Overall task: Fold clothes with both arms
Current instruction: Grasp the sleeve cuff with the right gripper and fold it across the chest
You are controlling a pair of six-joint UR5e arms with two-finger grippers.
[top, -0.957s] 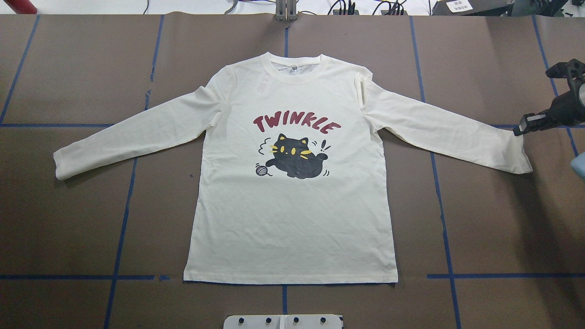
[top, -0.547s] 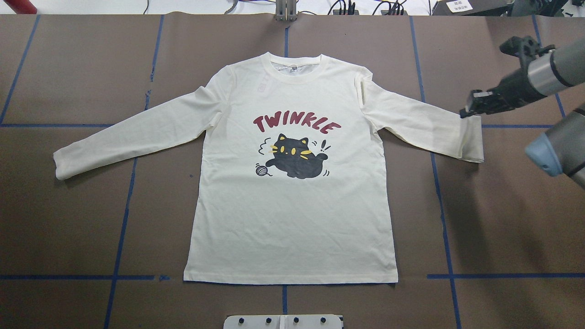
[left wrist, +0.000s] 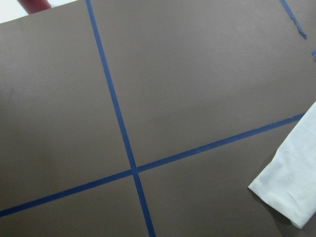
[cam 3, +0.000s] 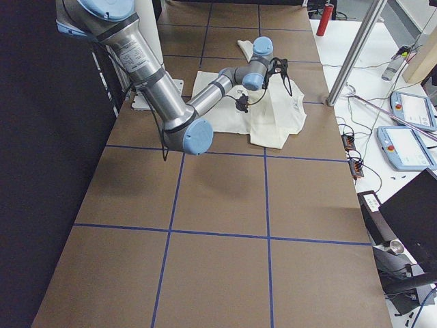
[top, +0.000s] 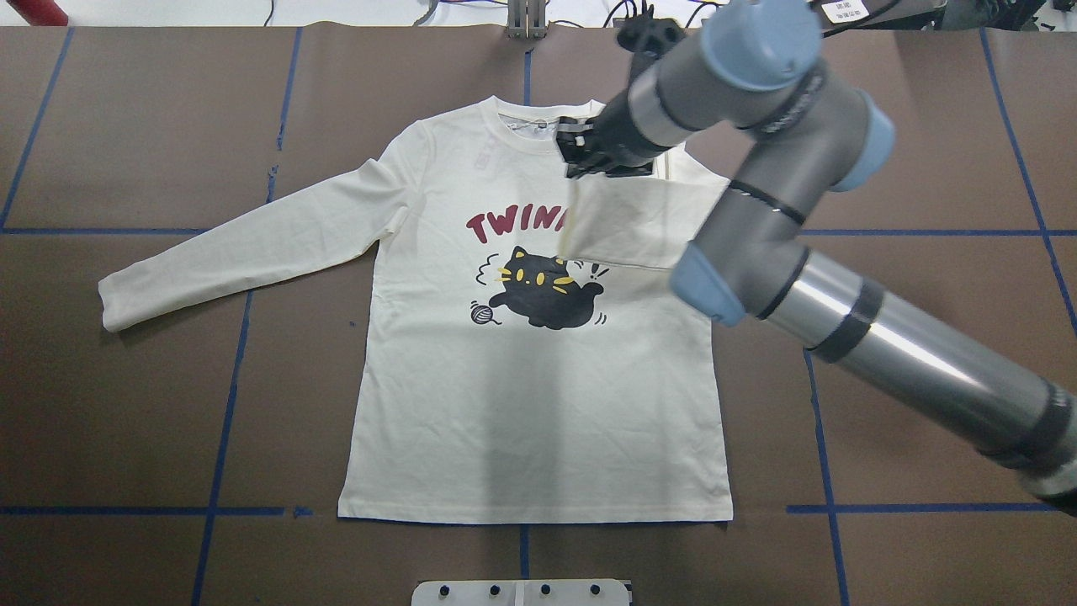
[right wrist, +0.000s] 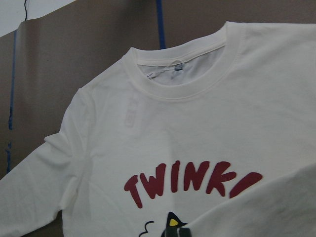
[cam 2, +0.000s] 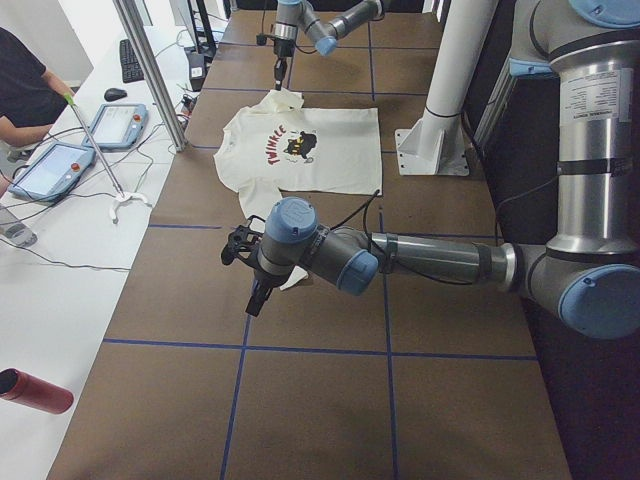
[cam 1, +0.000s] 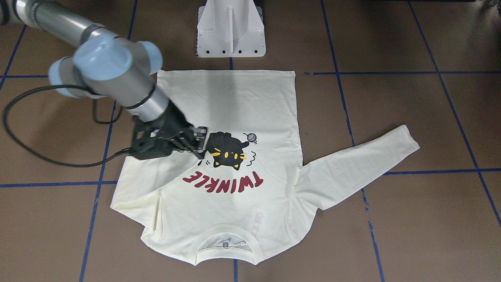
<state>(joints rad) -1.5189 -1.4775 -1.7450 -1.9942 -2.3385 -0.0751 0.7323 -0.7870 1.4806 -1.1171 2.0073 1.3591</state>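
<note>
The cream long-sleeved shirt (top: 538, 396) lies flat and face up, its collar (top: 543, 130) at the far side. My right gripper (top: 579, 164) is shut on the cuff of the shirt's left sleeve (top: 627, 231). It holds the cuff above the chest near the collar, so the sleeve hangs across the end of the "TWINKLE" lettering. The front-facing view shows this gripper (cam 1: 200, 145) beside the cat print (cam 1: 229, 150). The right sleeve (top: 236, 252) stretches out flat. My left gripper (cam 2: 253, 303) hovers by that sleeve's cuff (left wrist: 291, 187); I cannot tell whether it is open or shut.
The white pedestal (cam 1: 231, 31) stands on the near side of the shirt's hem. A black cable (cam 1: 39, 156) loops off my right arm over the table. Beyond the far edge are a side table with tablets (cam 2: 60, 165), a seated person (cam 2: 25, 90), a metal post and a red bottle (cam 2: 35, 390).
My right gripper has carried the left sleeve's cuff from the table's right side leftward over the chest, folding the sleeve across the lettering. The rest of the shirt has not moved.
</note>
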